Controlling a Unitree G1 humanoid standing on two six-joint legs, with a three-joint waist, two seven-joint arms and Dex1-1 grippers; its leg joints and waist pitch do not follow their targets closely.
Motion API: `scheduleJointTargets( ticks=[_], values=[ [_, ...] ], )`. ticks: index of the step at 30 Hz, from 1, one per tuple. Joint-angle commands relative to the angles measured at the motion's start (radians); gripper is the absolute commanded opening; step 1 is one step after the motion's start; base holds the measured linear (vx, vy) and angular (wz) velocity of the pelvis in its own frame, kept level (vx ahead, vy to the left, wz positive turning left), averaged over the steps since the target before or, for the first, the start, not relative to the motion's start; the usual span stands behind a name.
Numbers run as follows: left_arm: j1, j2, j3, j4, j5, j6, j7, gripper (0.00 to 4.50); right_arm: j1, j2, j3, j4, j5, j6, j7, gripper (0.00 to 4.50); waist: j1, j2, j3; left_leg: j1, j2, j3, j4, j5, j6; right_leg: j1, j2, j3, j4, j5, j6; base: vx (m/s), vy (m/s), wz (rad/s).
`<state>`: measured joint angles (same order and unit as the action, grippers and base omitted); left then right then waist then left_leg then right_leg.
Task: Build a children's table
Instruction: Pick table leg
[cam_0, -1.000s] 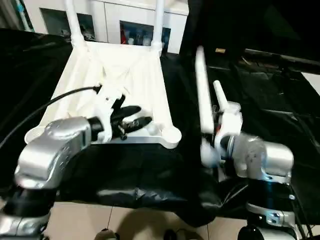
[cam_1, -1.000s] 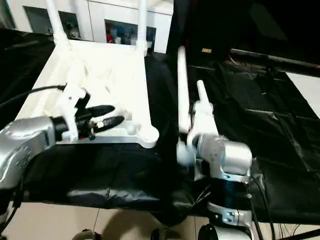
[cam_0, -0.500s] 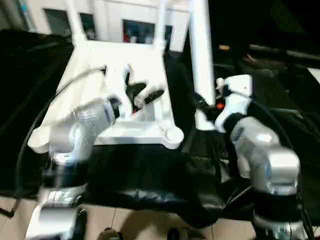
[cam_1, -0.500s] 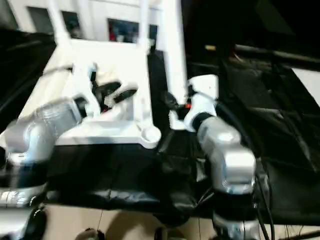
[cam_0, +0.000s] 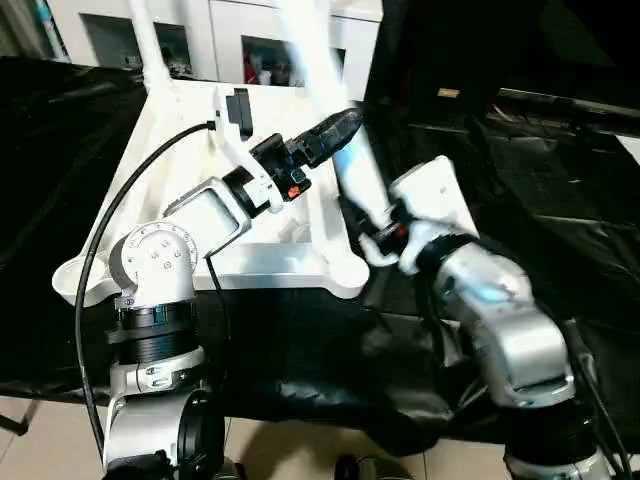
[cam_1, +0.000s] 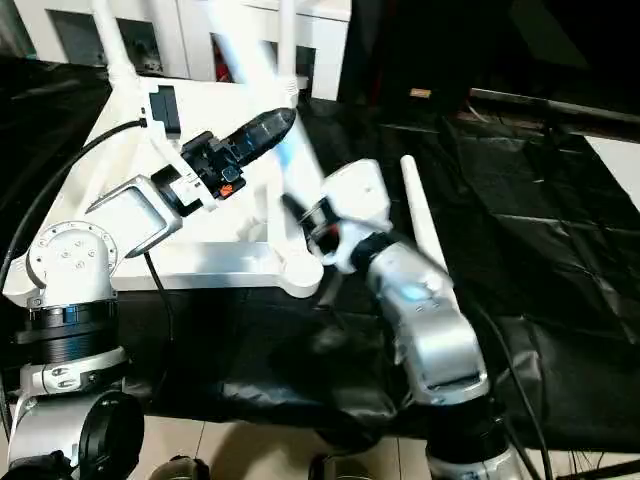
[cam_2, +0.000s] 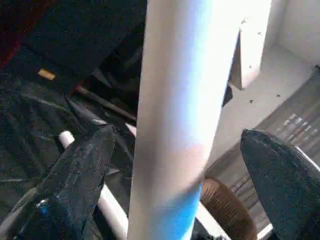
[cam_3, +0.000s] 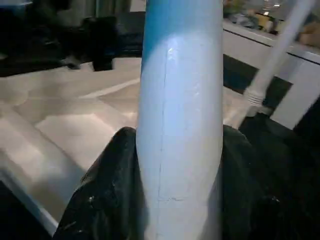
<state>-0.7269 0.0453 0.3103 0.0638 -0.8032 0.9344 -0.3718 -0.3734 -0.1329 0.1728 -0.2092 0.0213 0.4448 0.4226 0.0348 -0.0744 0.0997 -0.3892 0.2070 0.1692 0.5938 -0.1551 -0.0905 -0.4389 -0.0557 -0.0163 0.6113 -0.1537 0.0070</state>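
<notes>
White table top upside down on a black-draped surface, a loose leg raised over its near right corner.

The right gripper clenches the tilted leg; the left gripper brackets it, spread. The table top sits at 11 o'clock, two legs upright in far sockets; white cabinets at 12 o'clock.

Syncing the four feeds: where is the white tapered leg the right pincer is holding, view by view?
Left eye: white tapered plastic leg, slanting up from centre.
Right eye: upper centre-left.
Left wrist: between the open fingers.
Right wrist: upright, central.
Shared landmark: white ribbed plastic tabletop, upturned; also.
</notes>
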Motion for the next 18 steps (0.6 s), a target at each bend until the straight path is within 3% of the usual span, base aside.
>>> scheduleJointTargets(
  ticks=[1, 5, 10, 15, 16, 18],
  values=[
    [-0.014, -0.002, -0.027, 0.019, 0.028, -0.004, 0.044, 4.50, -0.004, -0.006, 0.015, 0.006, -0.028, -0.018, -0.007, 1.86, 0.001, 0.012, -0.078, 0.014, -0.003, 0.007, -0.061, -0.226, -0.004, 0.060, -0.032, 0.022, -0.069, -0.222, -0.121, 0.000, 0.000, 0.00],
    [-0.039, -0.032, 0.019, 0.068, 0.090, -0.060, 0.178, 4.15, -0.030, 0.000, 0.045, 0.054, -0.105, -0.003, -0.090, 1.86, 0.001, 0.007, -0.077, 0.011, -0.003, 0.006, -0.061, -0.222, -0.009, 0.062, -0.033, 0.022, -0.071, -0.242, -0.108, 0.000, 0.000, 0.00],
    [-0.050, -0.063, 0.058, 0.074, 0.095, -0.083, 0.253, 3.73, -0.045, 0.013, 0.058, 0.082, -0.131, -0.006, -0.131, 1.86, 0.001, 0.016, -0.075, 0.014, -0.005, 0.005, -0.061, -0.242, -0.018, 0.061, -0.034, 0.022, -0.073, -0.256, -0.099, 0.000, 0.000, 0.00],
    [-0.054, -0.081, 0.046, 0.088, 0.086, -0.105, 0.268, 3.30, -0.052, 0.015, 0.083, 0.089, -0.159, -0.018, -0.143, 1.86, -0.001, 0.016, -0.076, 0.014, -0.006, 0.005, -0.061, -0.251, -0.014, 0.061, -0.031, 0.021, -0.073, -0.239, -0.105, 0.000, 0.000, 0.00],
    [-0.052, -0.085, 0.039, 0.090, 0.084, -0.107, 0.262, 3.29, -0.050, 0.014, 0.087, 0.087, -0.164, -0.019, -0.143, 1.86, 0.000, 0.023, -0.076, 0.015, -0.005, 0.004, -0.062, -0.255, -0.015, 0.060, -0.032, 0.021, -0.073, -0.236, -0.108, 0.000, 0.000, 0.00],
    [-0.051, -0.087, 0.032, 0.090, 0.085, -0.108, 0.258, 3.23, -0.048, 0.015, 0.090, 0.086, -0.168, -0.019, -0.143, 1.86, -0.001, 0.020, -0.076, 0.015, -0.005, 0.004, -0.062, -0.258, -0.014, 0.061, -0.031, 0.021, -0.073, -0.229, -0.111, 0.000, 0.000, 0.00]
  ],
)
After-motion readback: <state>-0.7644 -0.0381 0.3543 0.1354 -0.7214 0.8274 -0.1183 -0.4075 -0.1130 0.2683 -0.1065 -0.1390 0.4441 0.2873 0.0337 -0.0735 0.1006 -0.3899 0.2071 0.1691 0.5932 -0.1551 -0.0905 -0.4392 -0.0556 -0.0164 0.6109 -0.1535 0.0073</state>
